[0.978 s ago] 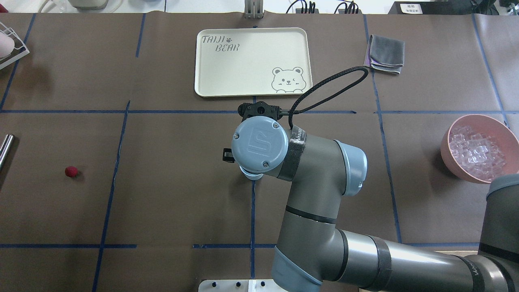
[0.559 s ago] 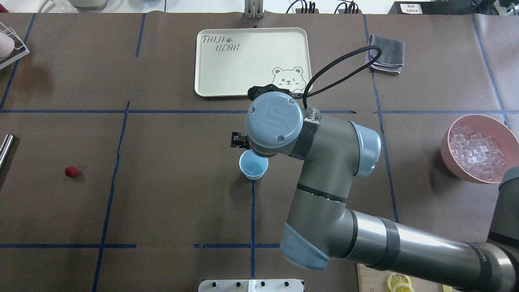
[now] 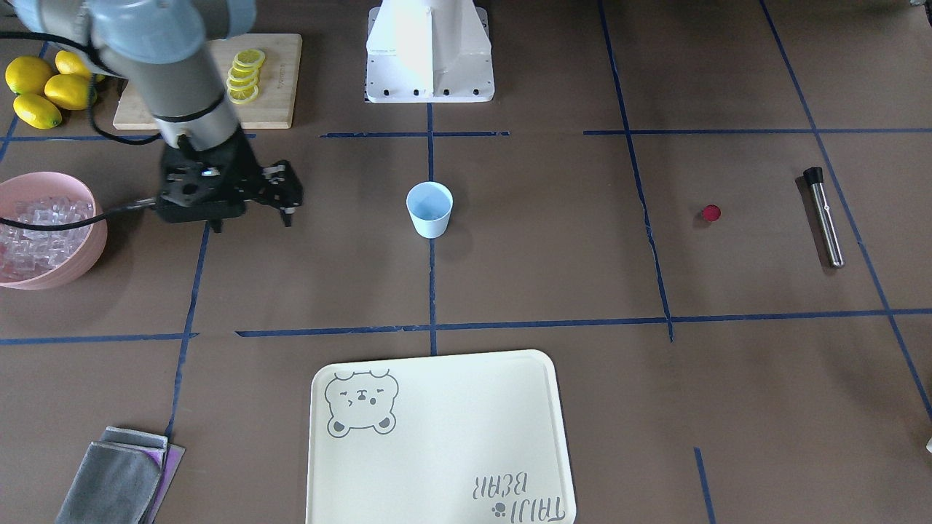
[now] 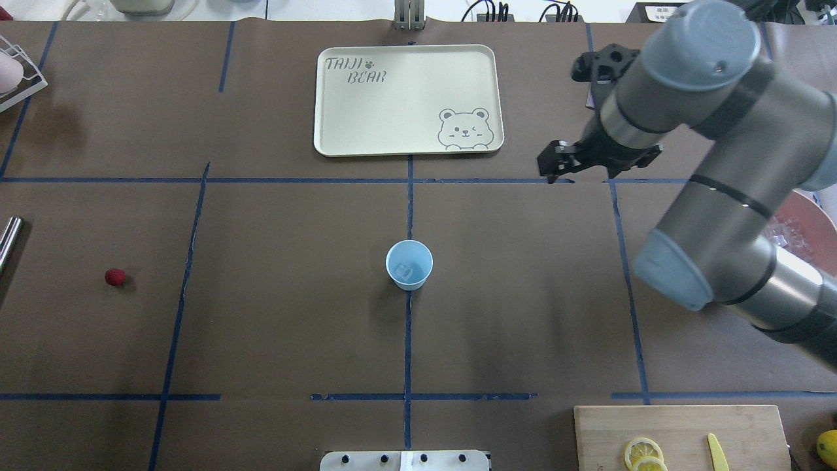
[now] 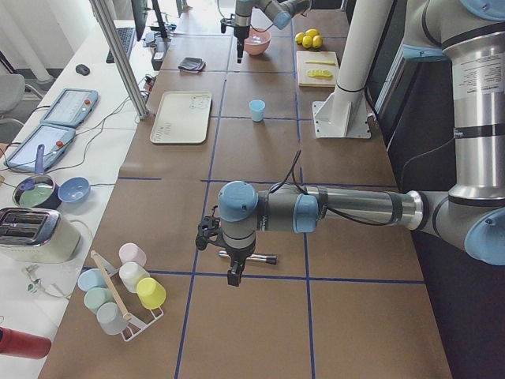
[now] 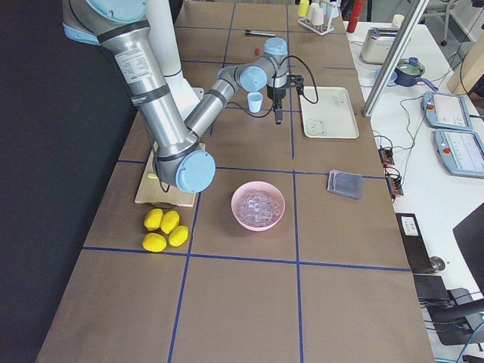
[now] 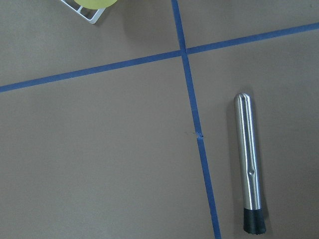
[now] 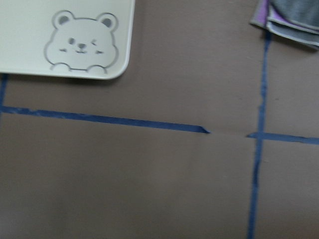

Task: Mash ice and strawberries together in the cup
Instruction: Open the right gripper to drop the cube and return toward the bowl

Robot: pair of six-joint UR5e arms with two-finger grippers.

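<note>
The light blue cup [image 4: 409, 264] stands upright at the table's middle, with one clear ice piece [image 4: 405, 269] on its bottom; it also shows in the front view [image 3: 429, 209]. More ice [image 3: 33, 225] fills the pink bowl [image 3: 87, 251]. The small red strawberry [image 4: 115, 277] lies alone far to the left. My right gripper [image 4: 580, 173] hangs open and empty well right of the cup, near the tray's corner. My left gripper [image 5: 235, 272] hovers over a steel muddler [image 7: 249, 164]; I cannot tell whether it is open or shut.
A cream bear tray [image 4: 340, 140] lies beyond the cup, a grey cloth [image 3: 116, 473] beside it. A cutting board [image 4: 680, 432] with lemon slices [image 4: 642, 453] and whole lemons [image 3: 36, 87] sit near the robot's right. A cup rack [image 5: 126, 296] stands at the far left.
My right arm has lifted off from over the cup and swung right and away, toward the cloth. The cup now stands uncovered with an ice piece in it.
</note>
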